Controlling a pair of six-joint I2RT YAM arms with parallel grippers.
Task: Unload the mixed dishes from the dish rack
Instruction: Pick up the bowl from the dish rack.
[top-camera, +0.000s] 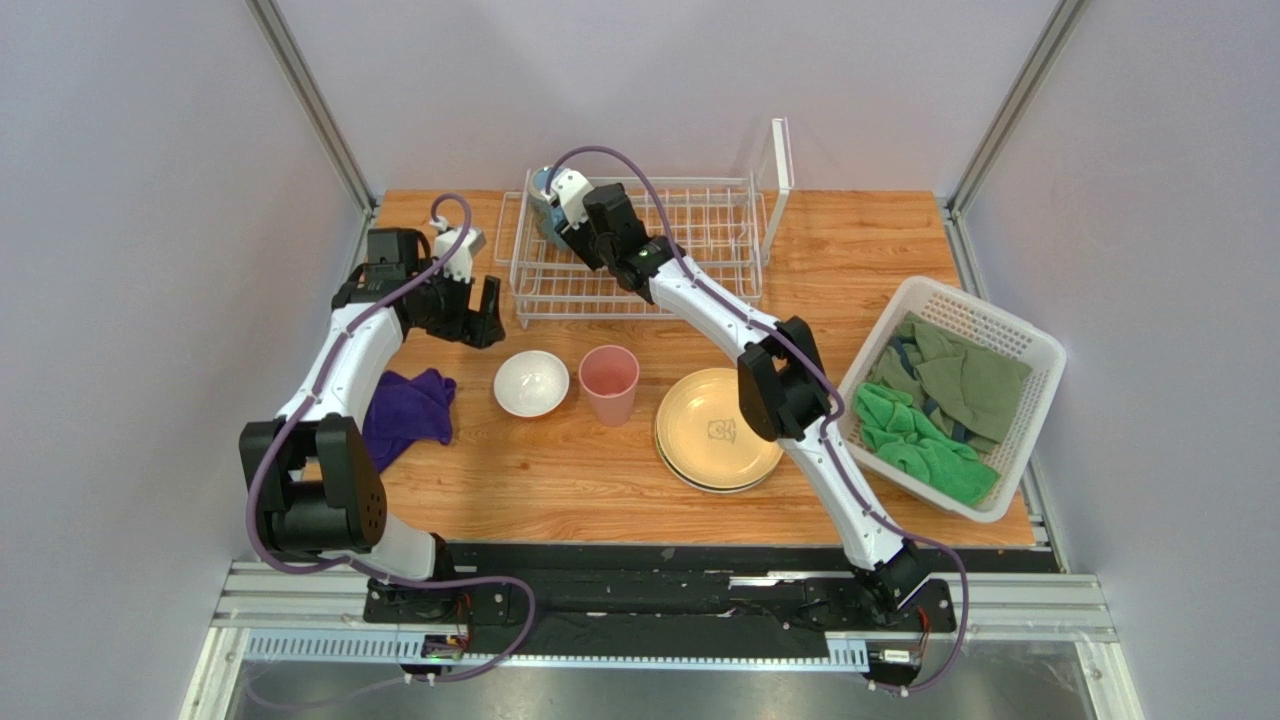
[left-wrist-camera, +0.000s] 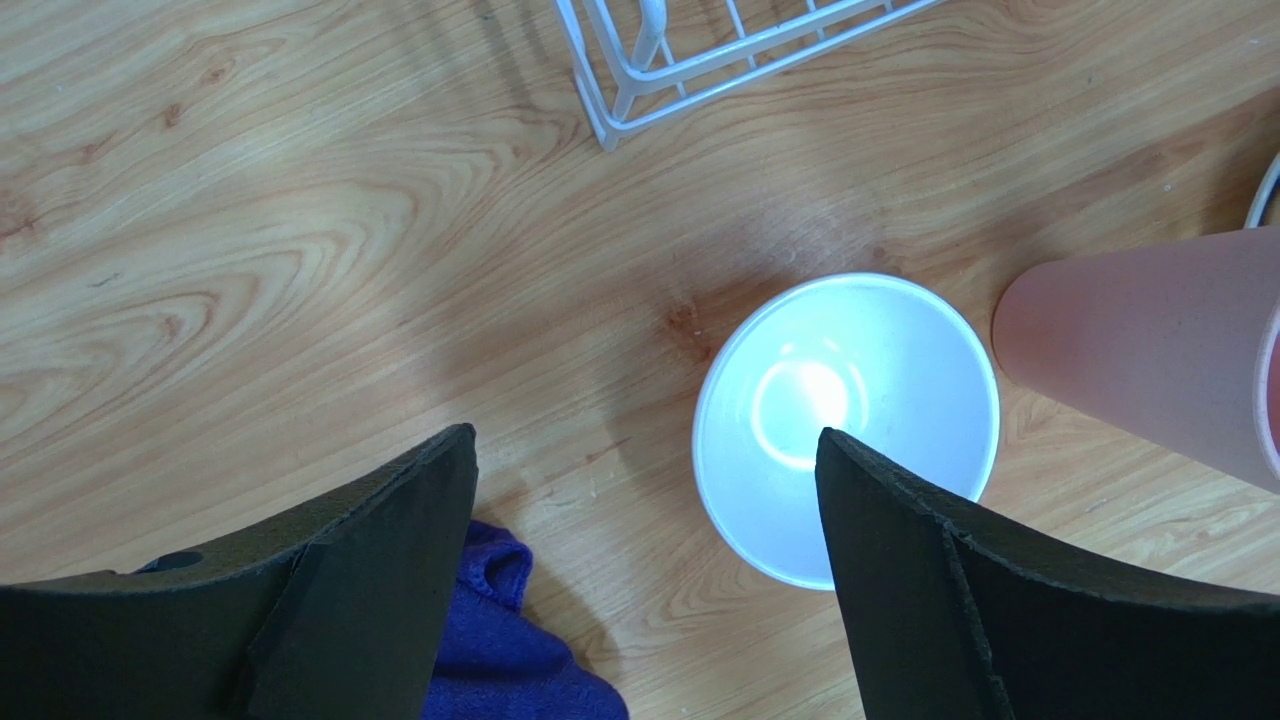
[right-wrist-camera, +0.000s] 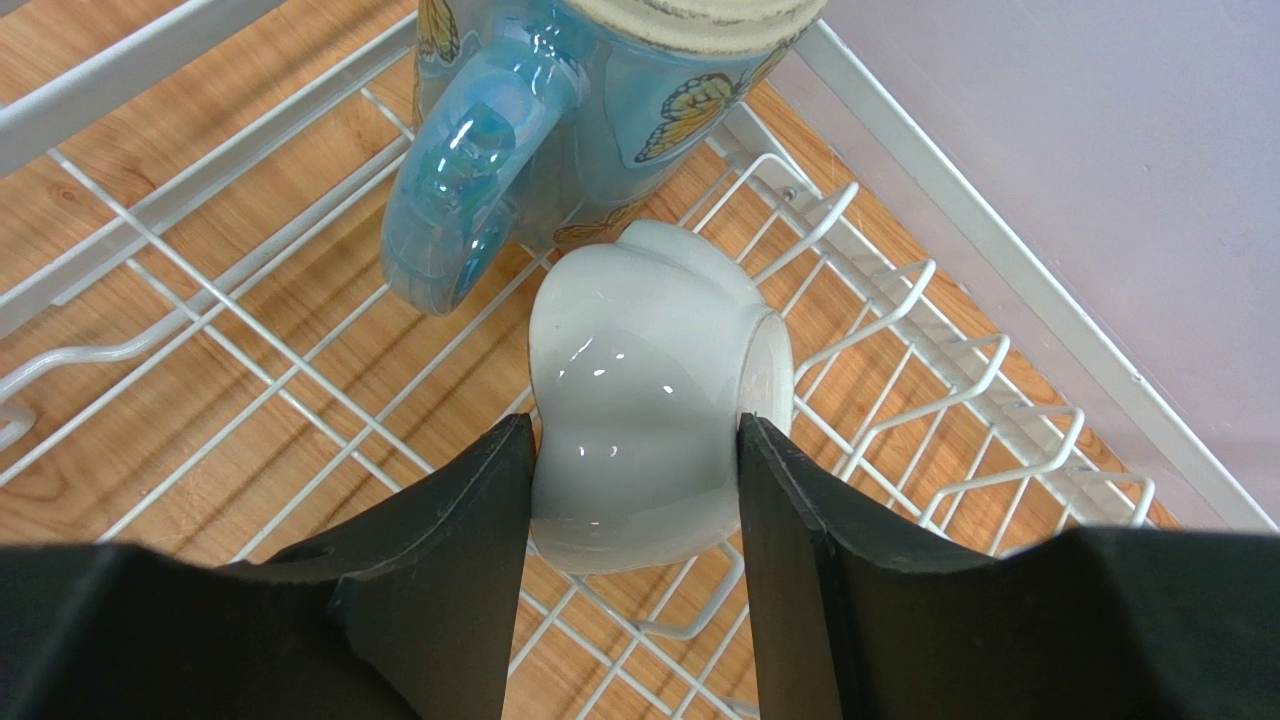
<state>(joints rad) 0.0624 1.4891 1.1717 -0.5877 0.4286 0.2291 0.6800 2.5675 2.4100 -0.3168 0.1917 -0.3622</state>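
Right gripper (right-wrist-camera: 634, 435) clamped on small white bowl (right-wrist-camera: 646, 360), tipped beside blue mug (right-wrist-camera: 601, 105) inside dish rack (right-wrist-camera: 1022, 267), likely for lifting out; left gripper (left-wrist-camera: 643, 438) gaped empty just outside the rack.

Far side: one wire rack (top-camera: 721, 225) holding one blue mug (right-wrist-camera: 601, 105) and one white bowl (right-wrist-camera: 646, 405). Nearer, a second white bowl (top-camera: 531, 383), one pink tumbler (top-camera: 609, 383), two stacked plates (top-camera: 718, 429), one purple cloth (top-camera: 409, 413); right, one basket (top-camera: 984, 312) of green cloths (top-camera: 924, 435), too bunched to count
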